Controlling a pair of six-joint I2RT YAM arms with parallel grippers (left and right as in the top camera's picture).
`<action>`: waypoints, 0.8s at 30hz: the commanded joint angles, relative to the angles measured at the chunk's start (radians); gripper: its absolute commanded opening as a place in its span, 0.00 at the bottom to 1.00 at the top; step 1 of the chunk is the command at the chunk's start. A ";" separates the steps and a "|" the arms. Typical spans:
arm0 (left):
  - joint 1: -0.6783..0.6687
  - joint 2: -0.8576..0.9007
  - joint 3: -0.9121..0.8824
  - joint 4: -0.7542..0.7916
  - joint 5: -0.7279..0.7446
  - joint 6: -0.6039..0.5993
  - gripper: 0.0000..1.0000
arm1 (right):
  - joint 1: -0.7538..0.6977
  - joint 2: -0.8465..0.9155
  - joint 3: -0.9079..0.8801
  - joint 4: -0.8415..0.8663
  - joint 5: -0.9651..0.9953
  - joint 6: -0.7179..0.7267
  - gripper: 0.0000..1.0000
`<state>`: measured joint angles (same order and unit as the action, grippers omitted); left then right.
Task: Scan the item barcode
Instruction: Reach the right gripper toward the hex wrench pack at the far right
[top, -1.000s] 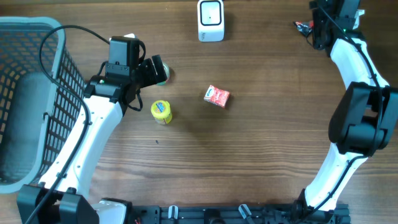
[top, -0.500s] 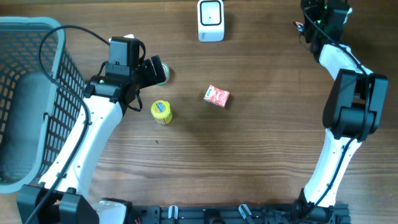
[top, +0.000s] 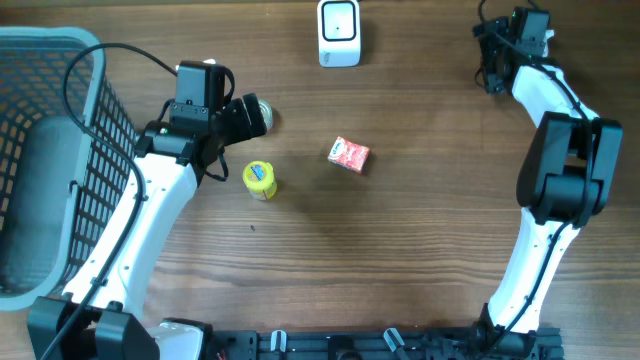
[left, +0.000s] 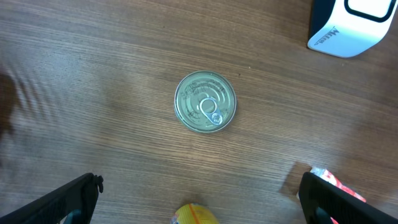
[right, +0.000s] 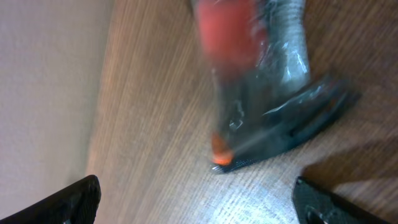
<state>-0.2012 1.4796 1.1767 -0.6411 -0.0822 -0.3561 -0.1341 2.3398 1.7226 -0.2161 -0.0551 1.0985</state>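
A round silver can (left: 205, 102) with a pull tab stands upright on the wooden table, ahead of my left gripper (left: 199, 182), which is open and hovering with nothing between its fingers. From overhead the left gripper (top: 250, 115) covers most of the can (top: 267, 119). A yellow-lidded jar (top: 260, 180) and a red packet (top: 349, 155) lie nearby. The white scanner (top: 339, 32) stands at the table's far edge. My right gripper (right: 196, 186) is open above a blurred black and red object (right: 261, 93) at the far right corner.
A grey mesh basket (top: 50, 160) takes up the left side. A black cable (top: 110, 50) loops from the left arm over the basket rim. In the right wrist view the table's edge (right: 102, 93) runs close by on the left.
The right arm has swung so that its gripper now sits over the black and red object, which shows less from overhead. The left gripper has edged slightly further over the can.
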 joint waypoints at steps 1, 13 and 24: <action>0.000 -0.003 0.002 -0.008 -0.017 0.012 1.00 | 0.056 0.035 -0.032 -0.059 0.009 0.002 1.00; 0.000 -0.003 0.002 -0.014 -0.017 0.013 1.00 | 0.193 -0.031 -0.032 -0.208 0.238 -0.042 1.00; 0.000 -0.003 0.002 -0.014 -0.016 0.012 1.00 | 0.127 -0.032 -0.032 -0.125 0.563 -0.349 1.00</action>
<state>-0.2012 1.4796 1.1767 -0.6556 -0.0822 -0.3561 -0.0059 2.3005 1.6997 -0.4149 0.3748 0.9565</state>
